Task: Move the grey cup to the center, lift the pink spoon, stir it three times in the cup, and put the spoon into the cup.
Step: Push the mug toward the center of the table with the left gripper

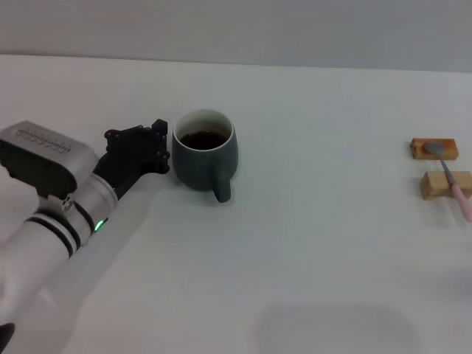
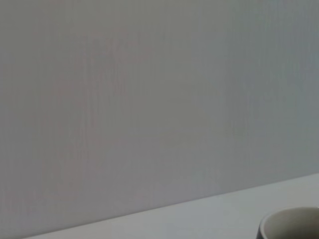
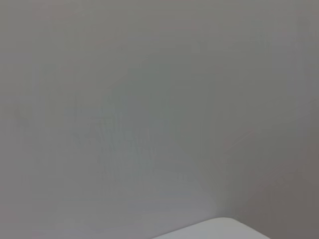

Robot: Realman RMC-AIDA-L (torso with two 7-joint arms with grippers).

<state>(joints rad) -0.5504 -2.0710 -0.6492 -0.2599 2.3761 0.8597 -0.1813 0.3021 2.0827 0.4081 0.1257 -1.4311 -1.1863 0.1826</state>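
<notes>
The grey cup [image 1: 204, 158] stands upright on the white table, left of the middle, with dark liquid inside and its handle towards me. Its rim also shows in the left wrist view [image 2: 291, 225]. My left gripper [image 1: 164, 146] is shut and empty, level with the cup and right beside its left wall, not around it. The pink spoon [image 1: 451, 181] lies at the far right across two tan wooden blocks, its metal bowl on the far block [image 1: 434, 148] and its pink handle past the near block [image 1: 445, 184]. My right gripper is out of view.
The white table [image 1: 317, 251] runs back to a grey wall. The right wrist view shows only the wall and a table corner [image 3: 219, 229]. The left forearm [image 1: 51, 221] lies over the table's front left.
</notes>
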